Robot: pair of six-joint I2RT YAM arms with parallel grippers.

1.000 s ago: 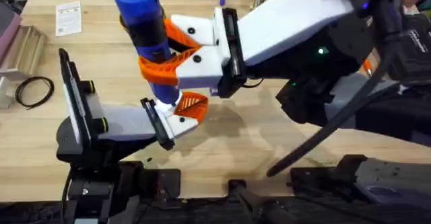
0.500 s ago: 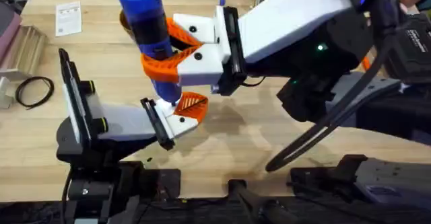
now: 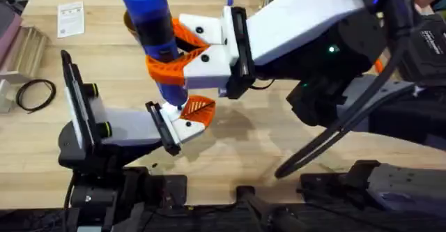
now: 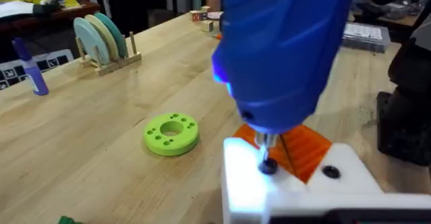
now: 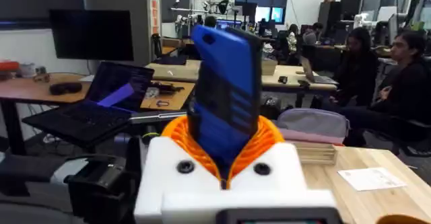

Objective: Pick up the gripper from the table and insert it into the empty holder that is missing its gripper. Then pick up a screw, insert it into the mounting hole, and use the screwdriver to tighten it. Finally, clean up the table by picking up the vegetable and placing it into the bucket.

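Glossy blue plastic screwdriver [image 3: 155, 33], wood table [image 3: 265, 155]

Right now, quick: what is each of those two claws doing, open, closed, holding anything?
Right gripper: closed on the blue screwdriver, bit down on the holder.
Left gripper: closed, holding nothing; its white holder carries the orange gripper.

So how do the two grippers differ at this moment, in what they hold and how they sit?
The right gripper is clamped around the blue screwdriver, holding it nearly upright above the table; the left gripper sits low and holds nothing between its fingers. The right gripper points leftward across the middle, while the left gripper points rightward, its white holder under the screwdriver's bit. Both have white finger blocks with orange ribbed pads.
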